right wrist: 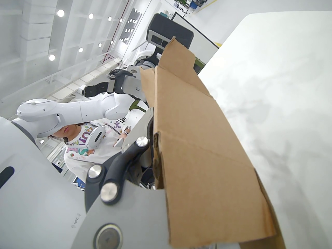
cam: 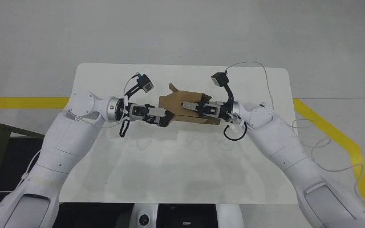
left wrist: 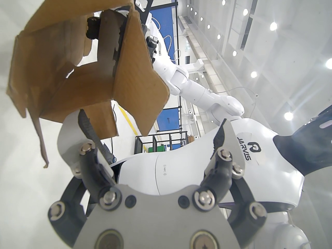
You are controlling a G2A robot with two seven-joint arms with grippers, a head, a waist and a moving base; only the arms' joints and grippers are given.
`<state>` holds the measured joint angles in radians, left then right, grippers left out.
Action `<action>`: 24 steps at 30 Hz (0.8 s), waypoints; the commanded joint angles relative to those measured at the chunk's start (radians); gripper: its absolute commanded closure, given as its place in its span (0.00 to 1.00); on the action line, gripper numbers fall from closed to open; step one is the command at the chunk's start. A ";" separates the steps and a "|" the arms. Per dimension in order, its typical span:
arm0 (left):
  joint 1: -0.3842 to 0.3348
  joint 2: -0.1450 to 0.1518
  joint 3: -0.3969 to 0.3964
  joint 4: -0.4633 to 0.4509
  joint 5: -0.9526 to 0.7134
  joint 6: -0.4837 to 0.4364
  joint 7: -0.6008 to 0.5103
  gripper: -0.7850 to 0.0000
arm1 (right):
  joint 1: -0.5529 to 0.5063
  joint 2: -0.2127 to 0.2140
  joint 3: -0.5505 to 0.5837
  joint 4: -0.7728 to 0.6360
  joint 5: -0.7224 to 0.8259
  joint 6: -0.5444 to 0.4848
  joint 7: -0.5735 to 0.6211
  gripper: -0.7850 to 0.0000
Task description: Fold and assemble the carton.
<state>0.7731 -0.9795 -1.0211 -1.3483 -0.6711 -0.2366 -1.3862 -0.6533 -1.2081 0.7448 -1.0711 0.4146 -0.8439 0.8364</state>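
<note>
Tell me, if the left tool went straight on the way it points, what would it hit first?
Probably the carton: the open left tool points at its flaps close ahead, though exact depth is unclear.

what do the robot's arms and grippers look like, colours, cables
The left arm and right arm: glossy white shells. The left gripper: grey metal base, black linkages, silver screws, ribbed black pads. A thin grey cable trails off the right wrist.

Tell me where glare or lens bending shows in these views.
Left wrist view: ceiling lamps flare white beyond the carton, and ceiling lines bow. Right wrist view: they glare too, lines bend. Top view: table evenly lit, no glare.
</note>
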 commanded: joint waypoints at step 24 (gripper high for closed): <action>0.009 -0.012 0.003 -0.022 0.017 0.023 -0.024 0.00 | 0.006 -0.042 0.017 0.033 -0.093 -0.036 -0.092 1.00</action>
<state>0.7812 -0.9925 -1.0159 -1.3691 -0.6549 -0.2143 -1.4085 -0.6468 -1.2497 0.7589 -1.0387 0.3251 -0.8805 0.7459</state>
